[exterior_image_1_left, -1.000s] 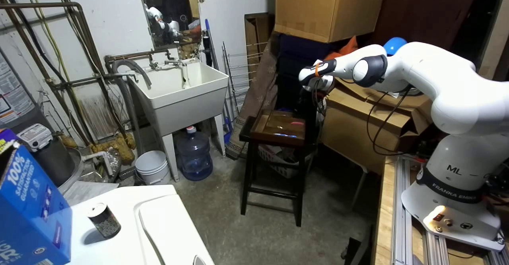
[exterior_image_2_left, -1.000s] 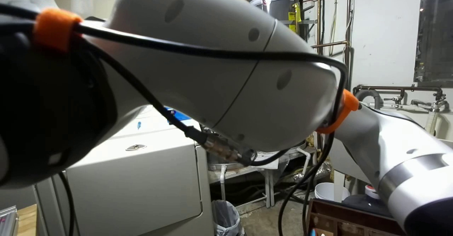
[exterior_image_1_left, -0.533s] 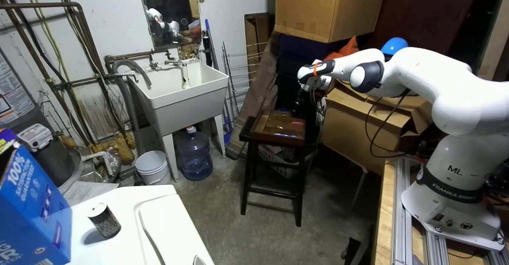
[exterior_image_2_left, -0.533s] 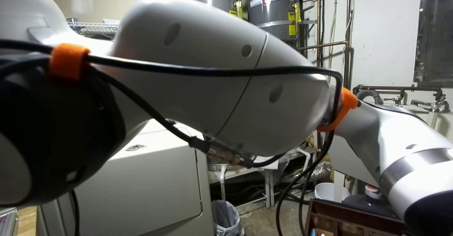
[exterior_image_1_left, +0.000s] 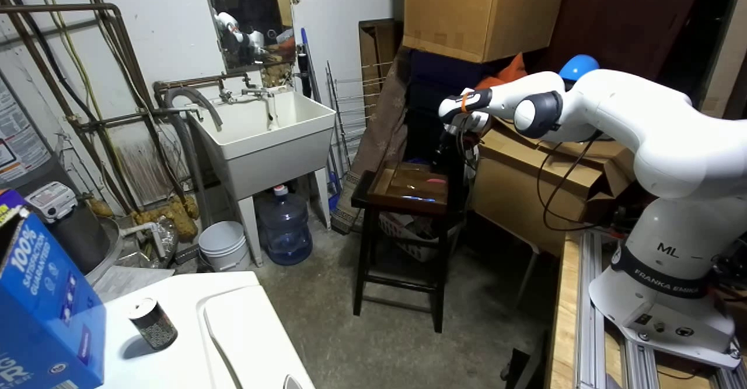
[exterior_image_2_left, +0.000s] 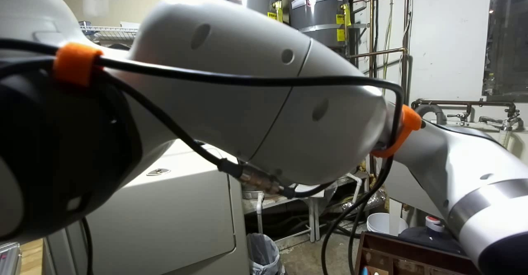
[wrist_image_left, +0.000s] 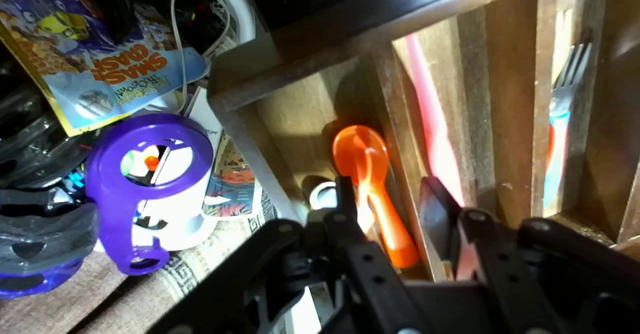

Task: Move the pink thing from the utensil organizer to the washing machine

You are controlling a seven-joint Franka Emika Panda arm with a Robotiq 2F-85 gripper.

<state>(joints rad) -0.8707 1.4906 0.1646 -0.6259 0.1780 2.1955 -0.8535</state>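
Hovering over a wooden utensil organizer [wrist_image_left: 546,83], the hand [wrist_image_left: 392,205] was shown in the wrist view with its fingers [wrist_image_left: 439,219] spread apart and nothing pinched between them. The pink thing [wrist_image_left: 433,116], a long slim utensil, was seen lying in a compartment beside the one where an orange spoon [wrist_image_left: 372,174] was laid. In that view the spoon was framed by the gap between the fingers, while the lower part of the pink thing was partly covered by one finger. In an exterior view, the organizer was carried by a dark stool [exterior_image_1_left: 363,193]; there the hand was too small and dim for its height above the utensils to be judged. The white washing machine [exterior_image_1_left: 254,322], with a can [exterior_image_1_left: 153,323] and a blue box [exterior_image_1_left: 53,310] on it, was placed well apart, toward the near corner. Judged from this, little of the task was done: the pink thing was not yet grasped, and the sideways shift, grip, lift, carry and setting down were left.
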